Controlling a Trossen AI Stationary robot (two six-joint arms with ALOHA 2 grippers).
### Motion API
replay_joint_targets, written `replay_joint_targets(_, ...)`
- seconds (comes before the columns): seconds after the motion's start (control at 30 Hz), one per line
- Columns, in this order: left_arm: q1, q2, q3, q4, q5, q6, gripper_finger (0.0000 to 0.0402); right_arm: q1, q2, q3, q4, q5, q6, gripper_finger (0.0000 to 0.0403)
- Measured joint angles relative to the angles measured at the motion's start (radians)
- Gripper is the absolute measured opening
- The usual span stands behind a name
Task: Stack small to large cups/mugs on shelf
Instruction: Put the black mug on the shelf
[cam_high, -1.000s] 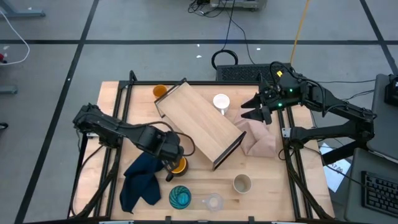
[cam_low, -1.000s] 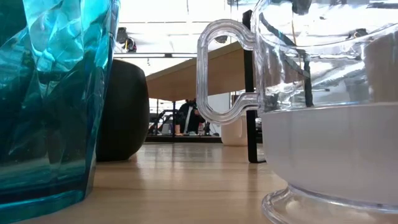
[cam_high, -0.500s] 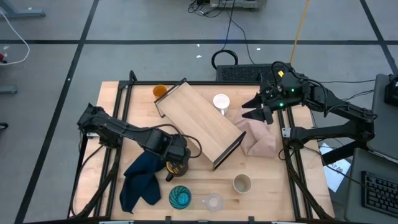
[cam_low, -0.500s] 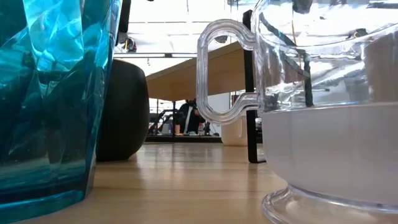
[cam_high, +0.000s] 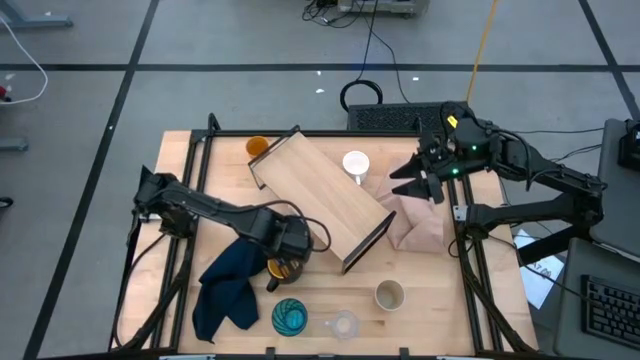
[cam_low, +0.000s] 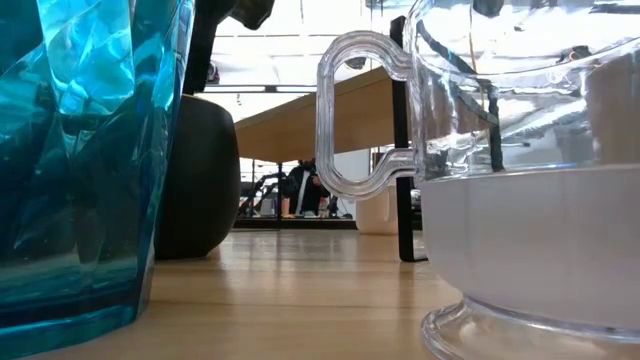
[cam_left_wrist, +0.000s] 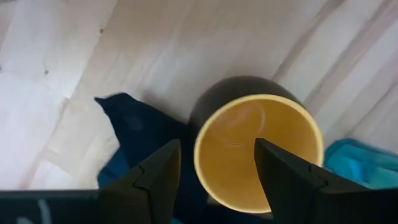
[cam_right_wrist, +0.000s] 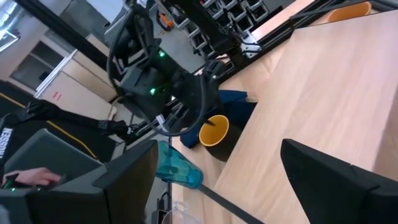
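Observation:
The yellow-orange mug (cam_high: 283, 268) with a dark outside stands upright on the table beside the blue cloth (cam_high: 228, 288). My left gripper (cam_left_wrist: 217, 180) hangs open right above it, pointing down. One finger is over the mug's yellow inside (cam_left_wrist: 258, 149) and the other is outside its wall. The shelf (cam_high: 322, 200) lies slantwise mid-table. The white mug (cam_high: 356, 165) and the small orange cup (cam_high: 258, 147) stand at the far side. The teal tumbler (cam_high: 290, 317), clear cup (cam_high: 343, 325) and beige cup (cam_high: 389, 295) stand near the front edge. My right gripper (cam_high: 415, 182) waits open at the far right.
A pinkish-beige cloth (cam_high: 415, 222) lies by the shelf's right end, under my right gripper. The blue cloth touches the mug's side (cam_left_wrist: 146, 134). In the low view the tumbler (cam_low: 80, 150) and clear cup (cam_low: 520, 180) fill the foreground, with the dark mug (cam_low: 200, 180) behind them.
My left gripper has moved down and toward the table's right edge. It now hangs over the yellow-orange mug, and it shows at the top of the low view. The mug has not moved.

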Motion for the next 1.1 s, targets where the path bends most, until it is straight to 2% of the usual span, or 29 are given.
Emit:
replay_joint_targets(0.23, 0.022, 0.0, -0.033, 0.0, 0.016, 0.059, 0.0204, 0.018, 0.0, 0.0, 0.0, 0.001, 0.011, 0.0331)
replay_joint_targets(0.5, 0.021, 0.0, -0.085, 0.032, 0.024, 0.06, 0.0204, 0.029, 0.0, 0.0, 0.0, 0.003, 0.011, 0.0331)
replay_joint_targets(0.67, 0.022, 0.0, -0.126, 0.105, 0.073, 0.073, 0.0197, 0.029, 0.0, 0.0, 0.0, 0.004, 0.01, 0.0331)
replay_joint_targets(0.8, 0.022, 0.0, -0.136, 0.115, 0.084, 0.082, 0.0156, 0.029, 0.0, 0.0, 0.0, 0.004, 0.01, 0.0331)
replay_joint_targets(1.0, 0.037, 0.0, -0.135, 0.117, 0.104, 0.112, 0.0029, 0.029, 0.0, 0.0, 0.0, 0.005, 0.007, 0.0331)
replay_joint_targets(1.1, 0.044, 0.0, -0.136, 0.118, 0.103, 0.101, 0.0016, 0.029, 0.0, 0.0, 0.0, 0.005, 0.007, 0.0331)
